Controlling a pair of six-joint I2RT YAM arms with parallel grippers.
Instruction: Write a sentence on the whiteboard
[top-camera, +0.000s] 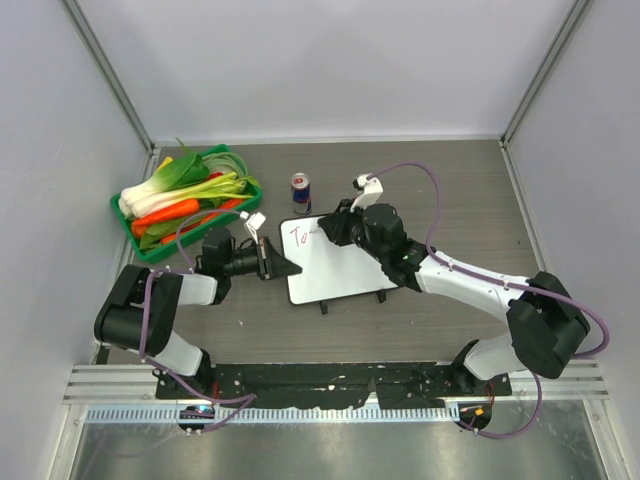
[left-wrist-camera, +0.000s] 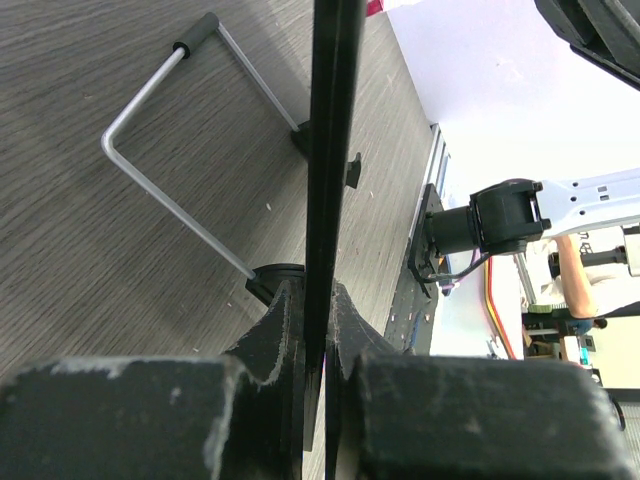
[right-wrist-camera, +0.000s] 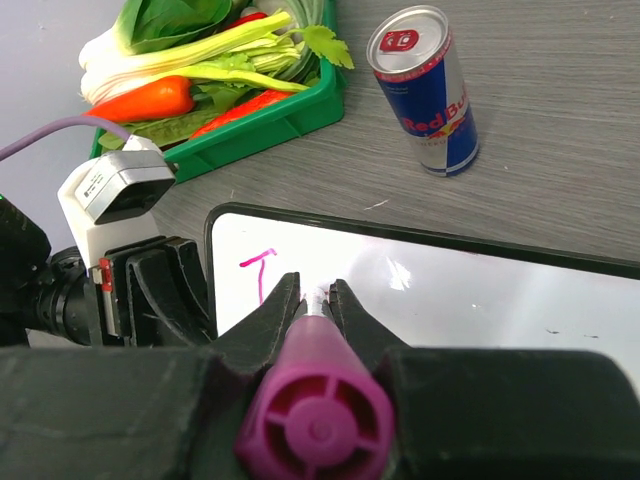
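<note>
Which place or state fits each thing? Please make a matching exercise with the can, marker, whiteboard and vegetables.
Things: 1 can; 2 marker; 3 whiteboard; 4 vegetables.
States: A in the green tray; B edge clamped by the left gripper; C upright beyond the whiteboard; D held in the right gripper.
Pairs: 1-C; 2-D; 3-B; 4-A.

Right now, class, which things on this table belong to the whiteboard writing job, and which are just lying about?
Job: whiteboard, pink marker, left claw clamping the board, right claw holding the marker.
Lying about: drink can, green tray, vegetables.
</note>
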